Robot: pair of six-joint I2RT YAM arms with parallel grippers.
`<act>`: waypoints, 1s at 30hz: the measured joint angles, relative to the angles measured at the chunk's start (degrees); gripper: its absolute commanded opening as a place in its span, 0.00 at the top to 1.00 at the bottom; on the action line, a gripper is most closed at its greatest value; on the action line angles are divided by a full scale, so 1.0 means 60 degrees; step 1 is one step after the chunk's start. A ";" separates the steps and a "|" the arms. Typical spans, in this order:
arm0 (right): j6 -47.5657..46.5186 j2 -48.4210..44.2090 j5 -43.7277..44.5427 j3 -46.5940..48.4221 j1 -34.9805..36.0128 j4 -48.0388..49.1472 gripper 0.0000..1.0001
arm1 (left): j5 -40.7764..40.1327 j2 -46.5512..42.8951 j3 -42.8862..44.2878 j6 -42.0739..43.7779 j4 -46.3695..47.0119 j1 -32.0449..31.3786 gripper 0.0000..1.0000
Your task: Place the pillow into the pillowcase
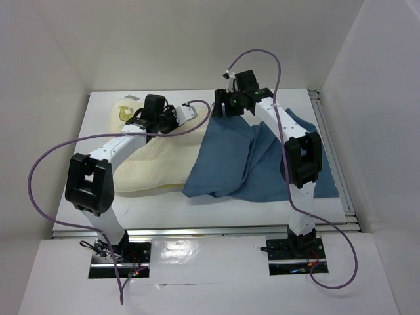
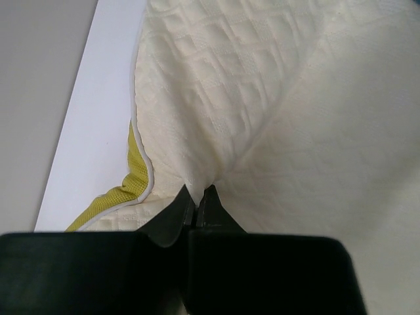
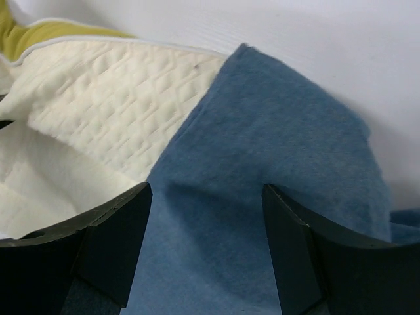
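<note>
The pillow lies flat on the white table in the left-centre of the top view, with a yellowish mark at its upper-left corner. The pillowcase lies spread and wrinkled in the centre-right of that view, its left portion overlapping the right end of the pillow. The left gripper is positioned over the upper part of the pillow; in the left wrist view its two black fingers are pressed together with almost no gap, and a small pucker of the quilted cream cover is pinched between their tips. The pillow's yellow edge runs along the lower left of that frame, beside the bare table surface. The right gripper is positioned at the upper-left corner of the pillowcase, near the top centre of the top view. In the right wrist view its jaws stand wide apart and grip nothing; blue cloth fills the space between and below the fingers, and one raised corner of the cloth points toward the top of the frame. In that view the pillow occupies the upper left, its cream surface passing beneath the blue edge.
</note>
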 measured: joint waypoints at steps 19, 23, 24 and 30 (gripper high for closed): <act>0.0026 0.0058 0.1268 0.1093 0.0310 0.0095 0.23 | -0.0204 -0.1147 -0.1126 0.0739 0.0933 -0.0488 1.00; -0.0047 0.0080 0.1268 0.1100 0.0401 0.0098 0.25 | -0.0251 -0.1147 -0.1126 0.0747 0.1016 -0.0594 1.00; -0.0066 0.0080 0.1268 0.1086 0.0401 0.0106 0.25 | -0.0255 -0.1147 -0.1126 0.0747 0.1020 -0.0597 1.00; -0.0233 0.0080 0.1311 0.0801 0.0397 0.0197 0.35 | -0.0259 -0.1151 -0.1126 0.0743 0.1027 -0.0601 1.00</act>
